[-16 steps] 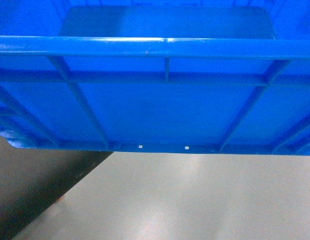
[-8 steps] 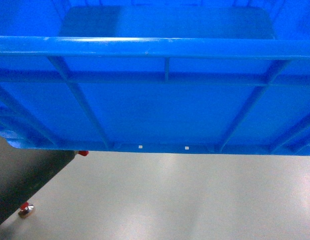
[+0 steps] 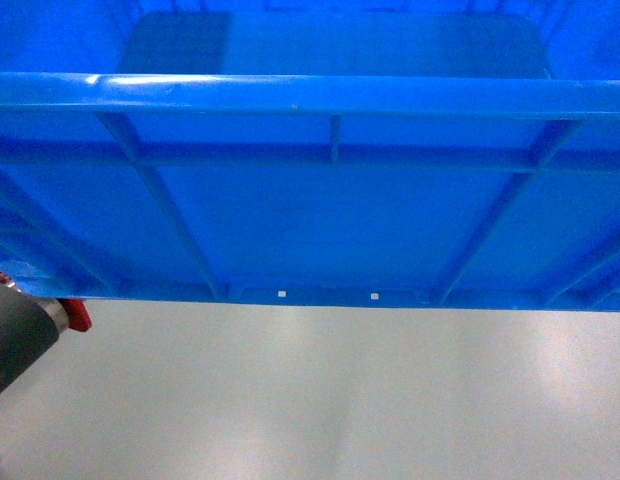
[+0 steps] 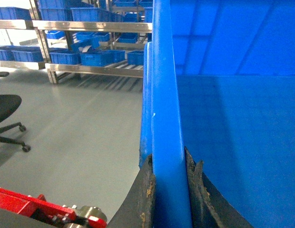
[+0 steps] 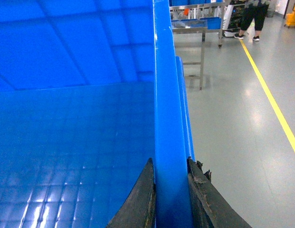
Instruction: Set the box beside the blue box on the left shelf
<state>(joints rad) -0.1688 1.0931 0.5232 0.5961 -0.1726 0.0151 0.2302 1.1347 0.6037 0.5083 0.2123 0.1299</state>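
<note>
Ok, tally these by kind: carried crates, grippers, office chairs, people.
Blue crate, carried: 1
Grippers on its rim: 2 (left gripper, right gripper)
Office chair: 1
Person: 1
Total: 5

the box (image 3: pixel 330 220) is bright blue all over, its wall ribbed, its inside smooth and plain, with two small pale dots (image 3: pixel 281 294) at the base edge. the floor (image 3: pixel 340 400) is glossy pale grey, with a yellow line (image 5: pixel 271 99). the left claw (image 4: pixel 169 190) and right claw (image 5: pixel 170 194) have worn black fingers.
</note>
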